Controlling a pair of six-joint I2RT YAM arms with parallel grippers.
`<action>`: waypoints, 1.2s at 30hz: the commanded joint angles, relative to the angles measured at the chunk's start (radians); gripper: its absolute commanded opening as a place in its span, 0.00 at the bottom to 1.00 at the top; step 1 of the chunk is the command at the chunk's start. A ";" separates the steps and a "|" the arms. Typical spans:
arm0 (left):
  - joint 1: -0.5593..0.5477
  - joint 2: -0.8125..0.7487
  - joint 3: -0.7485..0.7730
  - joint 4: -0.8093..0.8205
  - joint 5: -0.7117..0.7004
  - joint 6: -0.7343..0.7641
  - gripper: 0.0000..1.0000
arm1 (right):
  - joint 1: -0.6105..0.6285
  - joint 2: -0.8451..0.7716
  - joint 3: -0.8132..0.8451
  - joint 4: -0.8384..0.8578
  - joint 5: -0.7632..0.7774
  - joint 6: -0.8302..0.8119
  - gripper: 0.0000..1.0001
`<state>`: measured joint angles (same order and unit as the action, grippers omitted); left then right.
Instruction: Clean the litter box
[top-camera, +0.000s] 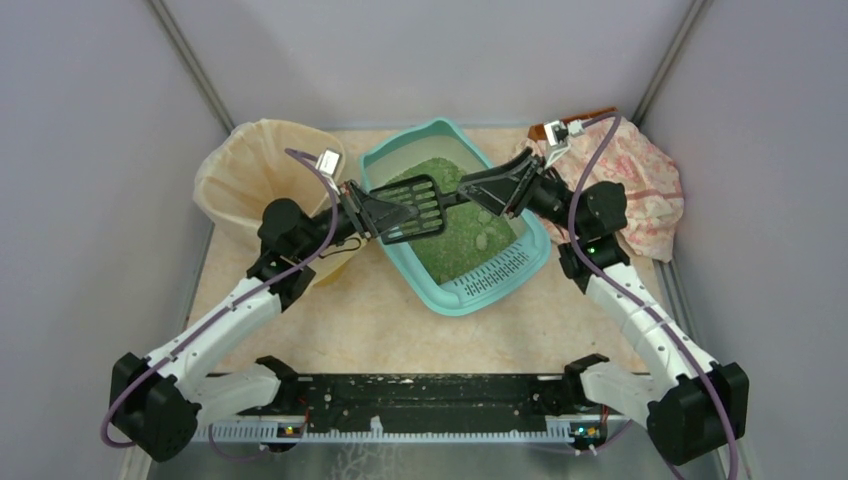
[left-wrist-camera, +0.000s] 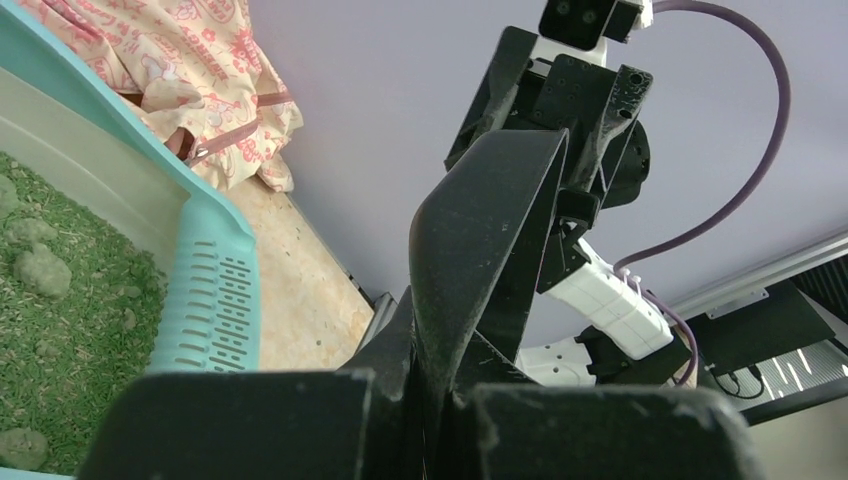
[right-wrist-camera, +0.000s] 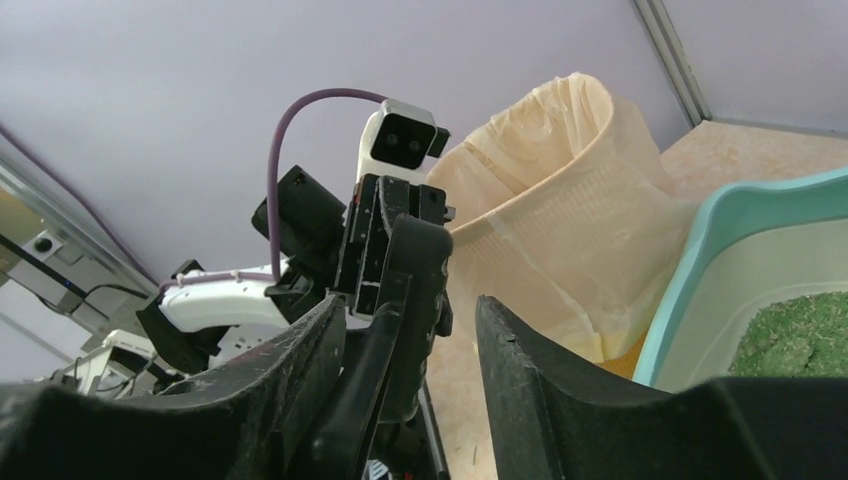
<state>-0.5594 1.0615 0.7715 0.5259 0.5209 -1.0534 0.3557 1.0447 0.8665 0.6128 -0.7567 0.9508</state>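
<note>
Top external view shows a beige, speckled surface (top-camera: 400, 330) closed in by smooth lilac-grey walls on three sides. The litter box (top-camera: 462, 300), a teal plastic tray with rounded corners, lies turned at an angle at the back centre of it. Its slotted grate (top-camera: 495, 270) is at the near end and fine green granules (top-camera: 455, 240) fill the rest. Just beside its left rim stands the round bin (top-camera: 250, 170), lined with a thin, wrinkled beige bag; I cannot tell if they touch. A crumpled pink-patterned cloth (top-camera: 640, 185) lies near the tray's right side, against the wall. Bare surface stays free between the tray and the arm bases.

Over the granules a black slotted scoop (top-camera: 418, 207) hangs between both arms. The left end effector (top-camera: 385, 215) is clamped together on the scoop's head. The right end effector (top-camera: 490, 187) has its fingers (right-wrist-camera: 520, 390) apart around the thin handle, and a gap shows on one side in the right wrist view. Several pale, rough clumps (left-wrist-camera: 40, 268) sit in the granules near the grate.
</note>
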 joint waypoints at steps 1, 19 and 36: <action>-0.003 -0.023 0.007 0.040 -0.038 0.007 0.00 | 0.018 -0.019 0.033 0.083 0.015 0.004 0.46; -0.004 -0.015 0.005 0.070 -0.064 -0.010 0.00 | 0.019 -0.059 -0.013 0.098 0.042 -0.011 0.07; -0.018 -0.161 0.196 -0.736 -0.498 0.541 0.72 | -0.214 0.039 0.106 0.206 0.013 0.195 0.00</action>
<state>-0.5777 0.9974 0.9569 0.0669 0.2916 -0.7139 0.2466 1.0573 0.8665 0.7284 -0.7357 1.0561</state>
